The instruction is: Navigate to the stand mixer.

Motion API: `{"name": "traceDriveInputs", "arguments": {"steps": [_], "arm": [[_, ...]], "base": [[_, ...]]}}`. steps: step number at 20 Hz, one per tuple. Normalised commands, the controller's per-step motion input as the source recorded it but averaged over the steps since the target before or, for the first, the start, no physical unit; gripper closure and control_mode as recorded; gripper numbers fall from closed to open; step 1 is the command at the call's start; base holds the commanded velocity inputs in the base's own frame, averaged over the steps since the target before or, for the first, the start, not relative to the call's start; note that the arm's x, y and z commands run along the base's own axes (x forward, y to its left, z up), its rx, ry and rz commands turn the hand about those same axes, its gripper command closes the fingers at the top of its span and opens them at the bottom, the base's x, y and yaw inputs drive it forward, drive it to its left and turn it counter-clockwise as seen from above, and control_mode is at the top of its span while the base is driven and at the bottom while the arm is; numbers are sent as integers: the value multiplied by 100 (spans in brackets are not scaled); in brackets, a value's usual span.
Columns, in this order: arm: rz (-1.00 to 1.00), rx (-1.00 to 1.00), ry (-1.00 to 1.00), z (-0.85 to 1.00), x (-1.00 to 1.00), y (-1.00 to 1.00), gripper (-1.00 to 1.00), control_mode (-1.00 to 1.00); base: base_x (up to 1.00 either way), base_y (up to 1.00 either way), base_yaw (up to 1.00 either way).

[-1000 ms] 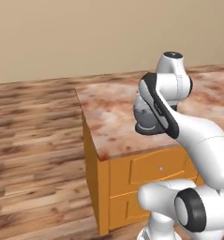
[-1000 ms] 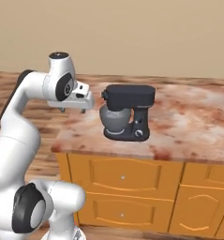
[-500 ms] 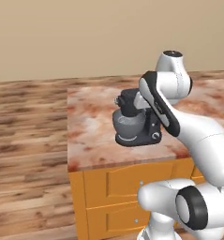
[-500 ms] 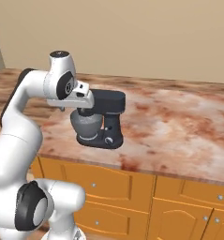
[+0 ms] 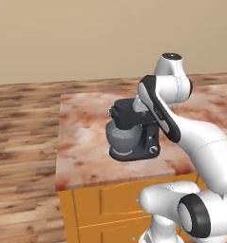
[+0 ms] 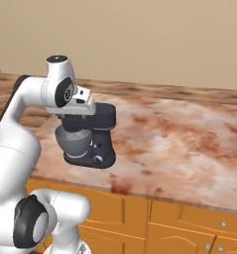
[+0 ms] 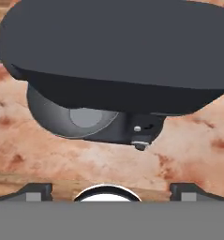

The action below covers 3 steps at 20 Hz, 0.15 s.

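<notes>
The stand mixer [image 5: 131, 135] is dark grey-black with a rounded overhanging head, a grey metal bowl and a small knob on its base. It stands near the counter's front edge, close to the left corner, directly ahead of me [image 6: 88, 141]. My hand hovers just above and in front of its head. In the hand view the mixer [image 7: 113, 61] looms large and close, and its bowl shows under the head. My gripper [image 7: 111, 191] is open, its fingertips [image 7: 36, 190] far apart with nothing between them.
The reddish marble counter [image 6: 179, 144] tops orange cabinets with drawers [image 5: 110, 204]. Its left end [image 5: 60, 142] drops to a wooden floor [image 5: 20, 142]. A beige wall [image 6: 140, 39] stands behind.
The base has driven, so the whole scene has shifted. The counter and mixer have slid left and lower in the right base view and look nearer. The arm's pose is unchanged.
</notes>
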Motion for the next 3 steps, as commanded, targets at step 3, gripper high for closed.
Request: {"name": "traceDriveInputs", "arguments": {"steps": [3], "arm": [[0, 0, 0, 0, 0, 0, -100, 100]], "base": [[99, -85, 0]]}}
